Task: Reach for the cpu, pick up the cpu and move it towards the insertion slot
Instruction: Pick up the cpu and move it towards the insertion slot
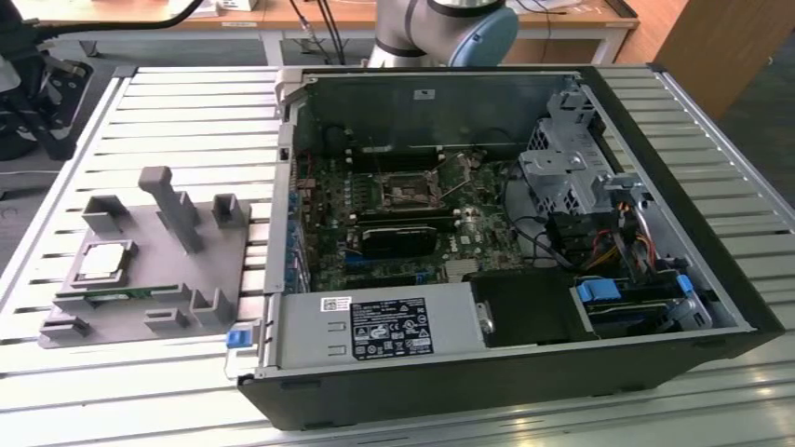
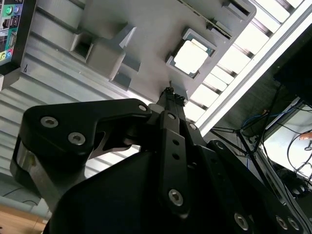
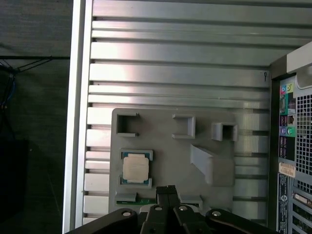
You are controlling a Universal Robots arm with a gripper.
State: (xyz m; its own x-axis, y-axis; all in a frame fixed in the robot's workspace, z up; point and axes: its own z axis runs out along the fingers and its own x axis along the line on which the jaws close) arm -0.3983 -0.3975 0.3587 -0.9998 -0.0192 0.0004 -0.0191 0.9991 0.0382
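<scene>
- Looking at the exterior view: cpu (image 1: 103, 261) sits in a recess of the grey tray (image 1: 186, 279), well apart from the insertion slot (image 1: 407, 194) inside the pc case (image 1: 497, 391). Thin, light, stiff, prob fragile underneath imo.
- First wrist view: gripper (image 3: 168, 189) fingers pressed together, holding nothing, near the cpu's recess. Top looks slick, so grab opposite edges.
- Second wrist view: cpu top glares white, rim barely readable. Tray walls hug the corners, underside hidden.

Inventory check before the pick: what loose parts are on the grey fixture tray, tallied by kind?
cpu: 1
green memory stick: 1
Total: 2
</scene>
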